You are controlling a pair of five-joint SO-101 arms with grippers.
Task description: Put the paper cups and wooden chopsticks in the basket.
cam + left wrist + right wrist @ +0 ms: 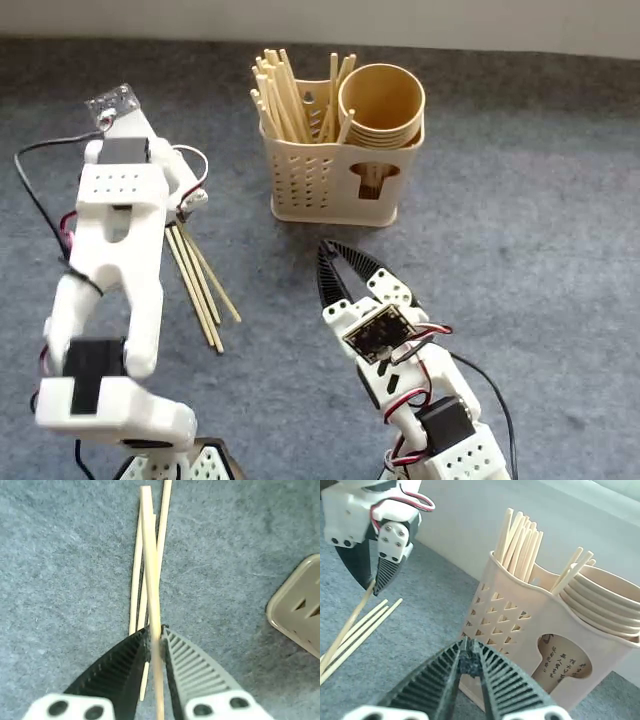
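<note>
A cream plastic basket stands at the back of the grey carpet. It holds a stack of paper cups and a bundle of wooden chopsticks. Several more chopsticks lie on the carpet to its left. My left gripper sits over them, shut on one chopstick that is lifted at an angle above the others. My right gripper is shut with nothing in it, raised in front of the basket, and faces the cups.
A corner of the basket lies close to the left gripper. The two arms take up the near part of the carpet. Open carpet lies right of the basket.
</note>
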